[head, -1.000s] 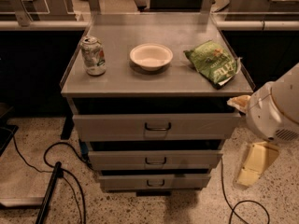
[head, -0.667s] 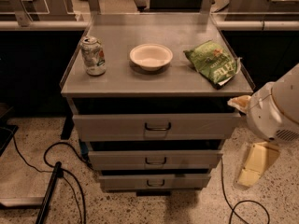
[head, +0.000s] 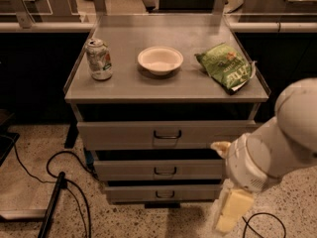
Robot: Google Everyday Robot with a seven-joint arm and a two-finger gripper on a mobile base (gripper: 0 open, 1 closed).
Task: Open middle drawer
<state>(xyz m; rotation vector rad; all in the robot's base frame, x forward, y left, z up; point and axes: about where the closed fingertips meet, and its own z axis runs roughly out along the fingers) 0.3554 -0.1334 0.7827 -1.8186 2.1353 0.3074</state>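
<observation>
The middle drawer [head: 158, 169] is the second of three grey metal drawers in a cabinet, shut, with a small dark loop handle [head: 165, 171] at its centre. The taller top drawer [head: 163, 134] is above it and the narrower bottom drawer [head: 161, 193] below. My gripper [head: 232, 211] hangs at the lower right, in front of the cabinet's right corner, below and right of the middle drawer's handle and apart from it. My white arm [head: 277, 148] covers the drawers' right ends.
On the cabinet top [head: 124, 86] stand a drink can [head: 99, 59] at the left, a white bowl [head: 160, 60] in the middle and a green chip bag [head: 227, 67] at the right. Black cables [head: 59, 182] lie on the speckled floor at left and lower right.
</observation>
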